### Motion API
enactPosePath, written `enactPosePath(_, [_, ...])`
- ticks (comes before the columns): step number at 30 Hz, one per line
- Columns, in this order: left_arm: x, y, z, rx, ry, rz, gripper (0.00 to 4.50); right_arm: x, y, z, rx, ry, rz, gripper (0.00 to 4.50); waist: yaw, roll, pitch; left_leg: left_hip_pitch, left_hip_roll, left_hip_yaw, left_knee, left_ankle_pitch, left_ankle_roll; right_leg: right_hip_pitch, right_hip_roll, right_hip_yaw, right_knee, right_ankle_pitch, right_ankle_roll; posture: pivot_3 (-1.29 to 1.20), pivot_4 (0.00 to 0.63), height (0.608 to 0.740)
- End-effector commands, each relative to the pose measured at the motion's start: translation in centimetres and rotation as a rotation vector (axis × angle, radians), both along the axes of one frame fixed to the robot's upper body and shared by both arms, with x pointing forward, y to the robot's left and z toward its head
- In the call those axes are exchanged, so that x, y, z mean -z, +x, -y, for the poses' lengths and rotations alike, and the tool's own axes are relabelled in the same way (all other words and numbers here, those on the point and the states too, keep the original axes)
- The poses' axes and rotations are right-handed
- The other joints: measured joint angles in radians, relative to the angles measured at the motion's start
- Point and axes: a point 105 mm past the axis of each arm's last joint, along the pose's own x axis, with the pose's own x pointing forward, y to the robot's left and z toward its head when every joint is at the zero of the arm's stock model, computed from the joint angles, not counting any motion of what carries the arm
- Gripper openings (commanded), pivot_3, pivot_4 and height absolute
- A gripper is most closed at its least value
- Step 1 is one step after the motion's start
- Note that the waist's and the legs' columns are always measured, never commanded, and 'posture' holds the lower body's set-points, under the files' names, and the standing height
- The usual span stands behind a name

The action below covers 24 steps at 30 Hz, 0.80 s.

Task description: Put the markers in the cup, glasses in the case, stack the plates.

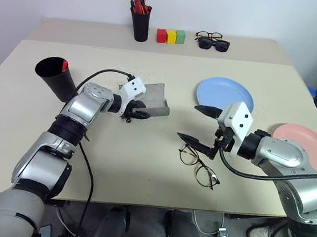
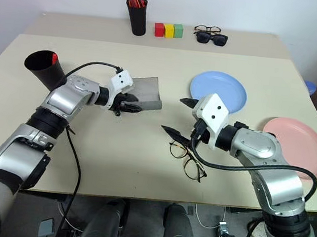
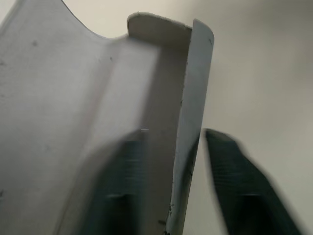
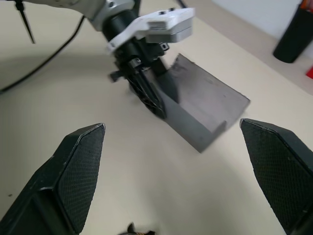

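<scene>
Left gripper (image 1: 138, 112) fingers straddle wall of open grey matte case (image 1: 156, 100). Right gripper (image 1: 199, 125) fingers wide, wire-framed glasses (image 1: 199, 165) below them, uncased. Blue plate (image 1: 225, 93), pink plate (image 1: 310, 148) unstacked.

Beige table (image 1: 141, 168), with a second, narrower table (image 1: 88, 30) butted against its far edge. At ten o'clock on the near table, black cup (image 1: 54, 75), tilted, a red cap showing inside. Near centre, toward eleven, grey case (image 1: 155, 101), lid open. At one o'clock, light blue plate (image 1: 225, 93); at three, close to the right edge, pink plate (image 1: 310, 141). At five o'clock, wire-framed glasses (image 1: 199, 164), lying flat. On the far table: black pen pot (image 1: 140, 25) at twelve, three coloured blocks (image 1: 170, 36) beside it, two more pairs of spectacles (image 1: 212, 41) at one.
</scene>
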Motion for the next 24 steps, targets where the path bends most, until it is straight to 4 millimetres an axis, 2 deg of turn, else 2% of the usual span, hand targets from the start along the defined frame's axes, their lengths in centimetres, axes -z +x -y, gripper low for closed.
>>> enactPosePath(1, [-1.0, -0.5, 0.0, 0.096, 0.037, 0.056, 0.06, -1.0, -0.3, 0.7, 0.039, -0.007, 0.040, 4.50, 0.000, 0.000, 0.000, 0.000, 0.000, 0.000, 0.000, 0.000, 0.000, 0.000, 0.000, 0.000, 0.000, 0.000, 0.000, 0.00, 0.150, 0.740])
enactPosePath(4, [-0.7, -2.9, 0.0, 0.303, 0.097, 0.117, 0.06, -0.6, -0.3, 1.7, 0.079, -0.028, 0.003, 4.50, -0.001, 0.000, 0.000, 0.000, 0.000, 0.000, -0.001, 0.000, 0.000, -0.001, 0.000, 0.000, 0.000, 0.000, 0.000, 0.00, 0.150, 0.740])
enactPosePath(6, [-0.5, -3.5, -0.3, 0.334, 0.126, 0.115, 0.06, 0.0, -0.6, 2.4, 0.090, -0.043, -0.049, 4.50, 0.002, 0.000, 0.000, 0.000, 0.000, 0.000, -0.001, 0.000, 0.000, -0.001, 0.000, 0.000, 0.000, 0.000, 0.000, 0.00, 0.150, 0.740])
enactPosePath(9, [-0.5, -4.6, -0.4, 0.398, 0.173, 0.136, 0.06, 1.8, -2.1, 3.1, 0.070, -0.085, -0.174, 4.50, 0.013, 0.000, 0.000, -0.001, 0.000, 0.000, 0.000, 0.000, 0.000, 0.000, 0.000, 0.000, 0.000, 0.000, 0.000, 0.00, 0.150, 0.740])
enactPosePath(12, [-1.0, -6.9, 0.2, 0.463, 0.136, 0.071, 0.06, 4.4, -3.3, 4.0, 0.089, -0.152, -0.311, 4.50, 0.025, 0.000, 0.000, -0.001, 0.000, 0.000, 0.001, 0.000, 0.001, 0.000, 0.000, 0.000, -0.001, 0.000, 0.000, 0.00, 0.150, 0.740])
enactPosePath(15, [-0.7, -8.3, 0.5, 0.495, 0.146, 0.039, 0.88, 6.2, -4.1, 4.5, 0.120, -0.186, -0.400, 4.50, 0.027, 0.000, 0.000, -0.001, 0.000, 0.001, 0.001, -0.001, 0.001, 0.000, -0.001, 0.000, -0.001, 0.000, 0.000, 0.00, 0.150, 0.740])
enactPosePath(19, [-0.3, -8.2, 0.7, 0.479, 0.172, 0.084, 2.78, 6.6, -4.1, 4.4, 0.149, -0.153, -0.447, 4.50, 0.023, 0.000, 0.000, 0.000, 0.000, 0.001, 0.001, -0.001, 0.002, 0.001, 0.000, 0.000, -0.001, 0.000, 0.000, 0.00, 0.150, 0.740])
enactPosePath(24, [-1.9, -7.6, 0.7, 0.403, 0.076, 0.133, 2.78, 7.4, -3.3, 4.7, 0.217, -0.134, -0.502, 4.50, 0.025, 0.000, 0.000, -0.001, 0.000, 0.001, 0.002, -0.001, 0.002, 0.001, 0.000, 0.000, -0.001, 0.000, 0.000, 0.00, 0.150, 0.740])
